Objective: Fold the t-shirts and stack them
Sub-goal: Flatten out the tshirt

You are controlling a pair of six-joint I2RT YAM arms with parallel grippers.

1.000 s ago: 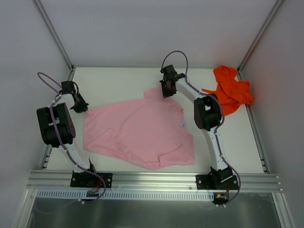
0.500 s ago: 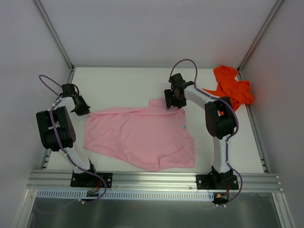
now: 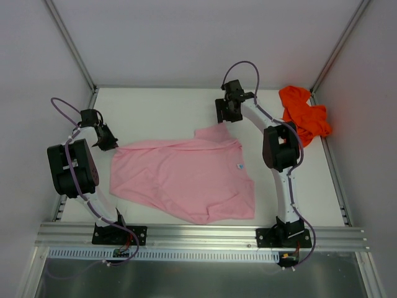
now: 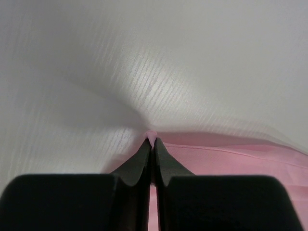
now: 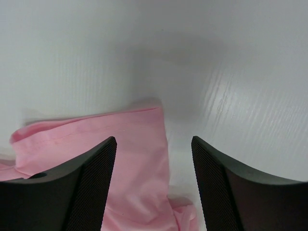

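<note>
At left wrist only — left gripper (image 4: 152,141) pinches pink t-shirt (image 4: 231,159).

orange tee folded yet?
Not folded: the orange t-shirt lies crumpled in a heap at the far right corner of the table.

Bright, even light falls from overhead, and the top view is sharp, with the white bench (image 3: 161,112) carrying only short, soft shadows beside the arms. In the left wrist view a sheen streaks the bench above a broad grey shadow, and the left fingers (image 4: 139,168) are dark and blurred. The right fingers (image 5: 91,187) show crisp texture; a faint shadow lies beyond the pink t-shirt (image 5: 130,144)
</note>
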